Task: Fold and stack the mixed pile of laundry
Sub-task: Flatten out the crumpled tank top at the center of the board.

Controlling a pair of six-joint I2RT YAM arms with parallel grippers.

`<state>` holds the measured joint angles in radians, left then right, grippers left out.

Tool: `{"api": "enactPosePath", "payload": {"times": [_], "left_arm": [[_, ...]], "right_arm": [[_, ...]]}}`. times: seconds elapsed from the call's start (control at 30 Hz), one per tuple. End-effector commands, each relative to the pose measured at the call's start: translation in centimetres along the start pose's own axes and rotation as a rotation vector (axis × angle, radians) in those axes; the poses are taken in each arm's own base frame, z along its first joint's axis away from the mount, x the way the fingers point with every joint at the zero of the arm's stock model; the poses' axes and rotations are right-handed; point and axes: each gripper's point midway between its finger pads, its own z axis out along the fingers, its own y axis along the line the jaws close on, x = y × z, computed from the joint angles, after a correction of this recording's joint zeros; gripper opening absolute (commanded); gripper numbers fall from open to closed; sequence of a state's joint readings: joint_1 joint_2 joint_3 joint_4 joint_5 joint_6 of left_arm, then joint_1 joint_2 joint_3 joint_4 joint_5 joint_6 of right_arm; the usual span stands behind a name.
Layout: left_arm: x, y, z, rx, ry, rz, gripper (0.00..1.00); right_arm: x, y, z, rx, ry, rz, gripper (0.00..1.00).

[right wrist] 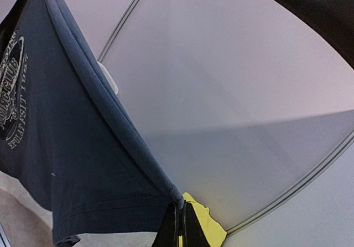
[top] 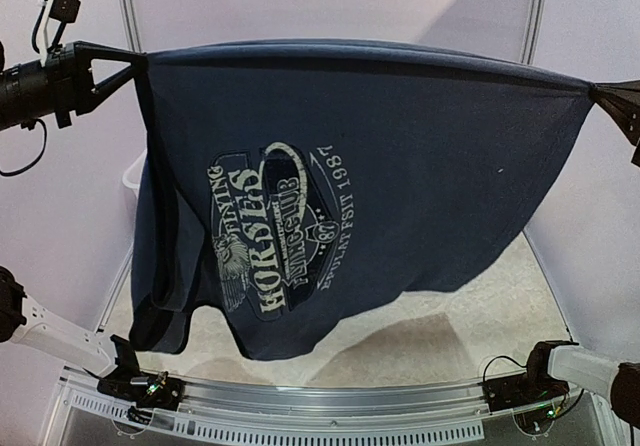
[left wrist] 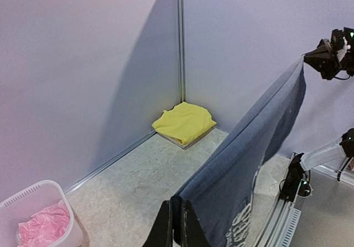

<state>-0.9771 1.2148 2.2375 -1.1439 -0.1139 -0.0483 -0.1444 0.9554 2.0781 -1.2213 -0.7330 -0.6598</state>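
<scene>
The navy tank top (top: 400,166) with white horse print hangs stretched in the air between both grippers, high above the table. My left gripper (top: 140,61) is shut on its left top corner; in the left wrist view the gripper (left wrist: 180,214) pinches the navy tank top (left wrist: 243,164). My right gripper (top: 600,94) is shut on the right top corner, as the right wrist view (right wrist: 180,208) shows. The folded yellow garment (left wrist: 185,122) lies in the far corner of the table and peeks out in the right wrist view (right wrist: 207,225). The pink garment (left wrist: 44,225) lies crumpled in the basket.
The white slotted basket (left wrist: 61,197) stands at the table's left side, its rim just visible behind the shirt (top: 130,173). Pale walls enclose the table on three sides. The arm bases (top: 140,386) and a metal rail run along the near edge.
</scene>
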Motion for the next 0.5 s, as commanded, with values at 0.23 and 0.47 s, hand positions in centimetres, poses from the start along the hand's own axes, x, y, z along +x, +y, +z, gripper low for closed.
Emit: {"api": "enactPosePath", "payload": {"times": [0.23,0.47], "left_arm": [[13.4,6.6,11.3,-0.35,0.351,0.142,0.0],[32.8,16.2,25.2,-0.415,0.666,-0.093,0.0]], "right_arm": [[14.2,-1.5,7.3,-0.034,0.321,0.231,0.0],[34.1,0.2,17.9,-0.15,0.607,0.427,0.0]]}}
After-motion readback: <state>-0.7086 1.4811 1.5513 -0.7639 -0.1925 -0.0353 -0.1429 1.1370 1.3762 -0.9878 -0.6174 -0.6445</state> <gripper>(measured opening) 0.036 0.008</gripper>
